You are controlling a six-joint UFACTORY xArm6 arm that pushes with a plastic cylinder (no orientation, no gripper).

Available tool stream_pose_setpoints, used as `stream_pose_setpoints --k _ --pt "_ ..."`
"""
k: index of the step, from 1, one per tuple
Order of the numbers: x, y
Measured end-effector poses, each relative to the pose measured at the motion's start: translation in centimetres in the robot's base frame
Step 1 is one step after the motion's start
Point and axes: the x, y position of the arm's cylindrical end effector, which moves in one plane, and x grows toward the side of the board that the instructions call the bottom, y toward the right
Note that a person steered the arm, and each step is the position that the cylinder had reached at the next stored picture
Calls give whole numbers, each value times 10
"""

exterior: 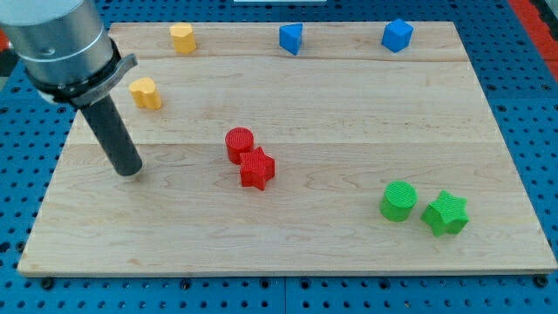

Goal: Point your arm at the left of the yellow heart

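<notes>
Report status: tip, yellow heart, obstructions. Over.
My tip below the yellow heart, slightly to the view's left, apart. Nothing between them. Yellow block well above, uninvolved.

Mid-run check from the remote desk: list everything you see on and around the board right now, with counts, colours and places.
yellow heart: 1, yellow, view's left, just right of the arm's silver body
yellow block: 1, yellow, top edge, left of centre; shape unclear
blue blocks: 2, blue, top edge; one near centre, one further right
red cylinder: 1, red, centre, touching the red star
red star: 1, red, just below and right of the cylinder
green cylinder: 1, green, lower right
green star: 1, green, right of the green cylinder
wooden board: 1, light wood, fills the view
blue pegboard: 1, blue, around the board
my tip: 1, dark rod, below the yellow heart, slightly to its left, apart from it
</notes>
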Motion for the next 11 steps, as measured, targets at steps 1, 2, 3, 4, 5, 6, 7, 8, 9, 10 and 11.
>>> stream_pose_setpoints --k 1,2,3,4,5,6,7,8,9,10,11 --pt "-15 0" --pt "-15 0" --pt "-16 0" --pt "-17 0" --pt "-17 0" --pt "-18 0" --pt "-18 0" --pt "-18 0" --pt "-18 -1" --pt "-18 -1" --pt "-18 -9"
